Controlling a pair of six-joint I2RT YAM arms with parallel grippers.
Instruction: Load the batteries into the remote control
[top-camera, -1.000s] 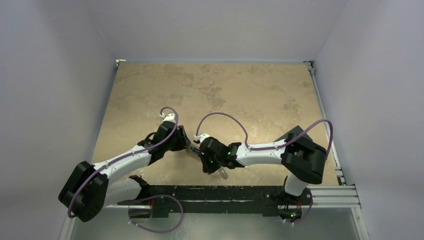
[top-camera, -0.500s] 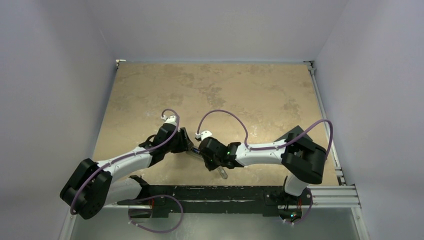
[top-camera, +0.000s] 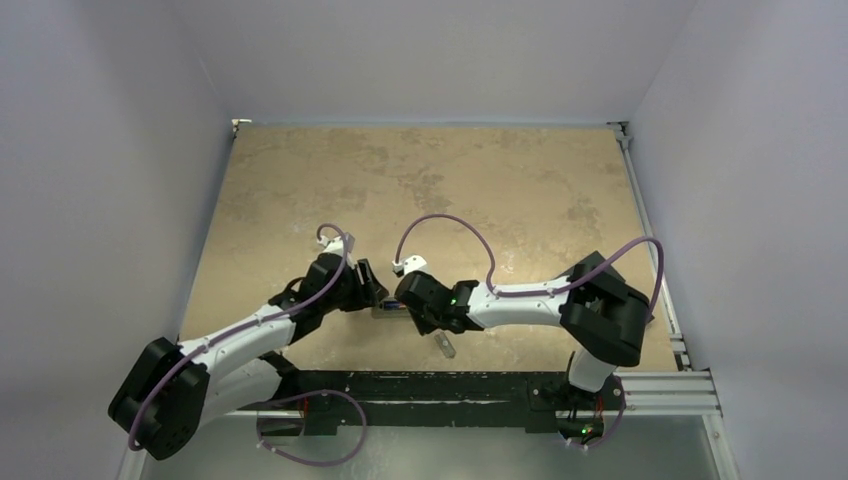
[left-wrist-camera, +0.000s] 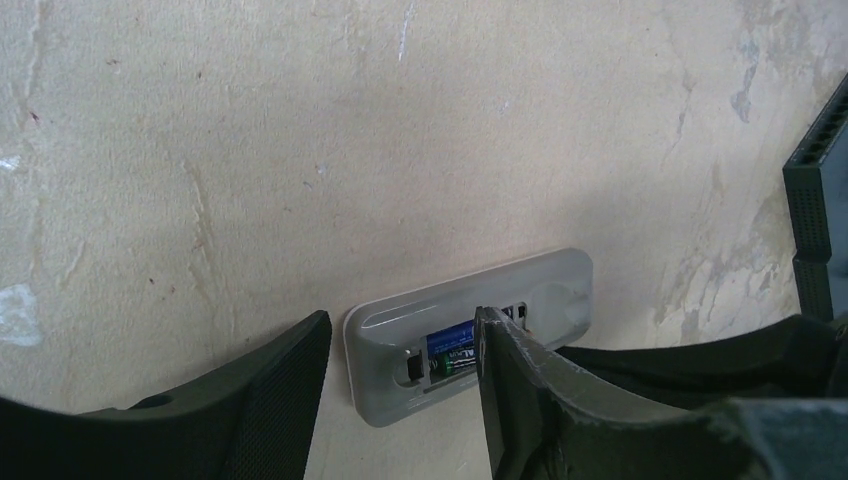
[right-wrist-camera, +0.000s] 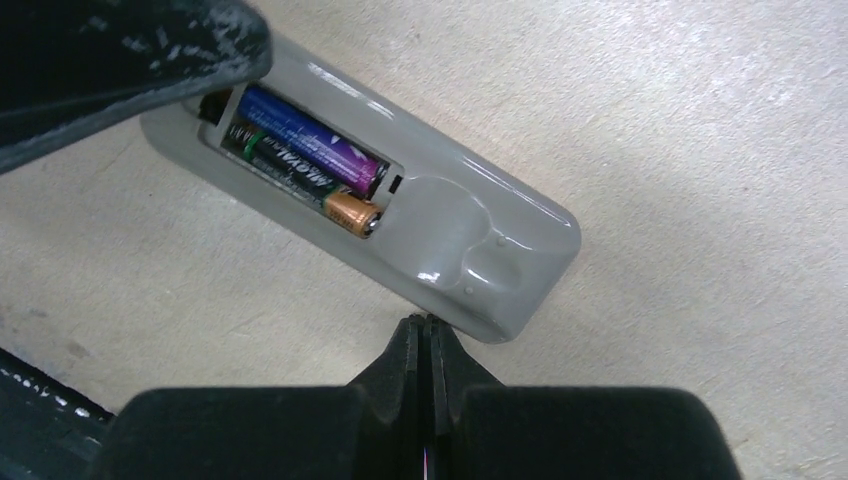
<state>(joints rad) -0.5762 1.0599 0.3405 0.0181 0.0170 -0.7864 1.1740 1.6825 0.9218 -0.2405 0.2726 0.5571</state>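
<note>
The remote (top-camera: 388, 312) lies flat on the table (top-camera: 450, 190), grey underside up, close to the near edge and about midway along it, between the two grippers. In the top view its long axis runs roughly along that edge. The battery recess is at the end toward the left arm, and the solid end with the shallow dimple is toward the right arm.

Both batteries sit in the recess, side by side and lengthwise along the remote. The right wrist view shows the purple battery (right-wrist-camera: 300, 135) on the far side. The dark battery (right-wrist-camera: 285, 168) is nearer the camera, its brassy end pointing toward the remote's middle.

The left gripper (left-wrist-camera: 400, 325) is open and holds nothing. One finger (left-wrist-camera: 270, 400) stands off the recess end of the remote, and the other (left-wrist-camera: 530, 400) has its tip over the recess. Whether that tip touches the batteries cannot be told.

The right gripper (right-wrist-camera: 425, 330) has its jaws pressed together, empty. Its tips are right at the remote's long edge near the solid end.

A small grey piece (top-camera: 445, 348) lies on the table just beside the right gripper, nearer the near edge.
</note>
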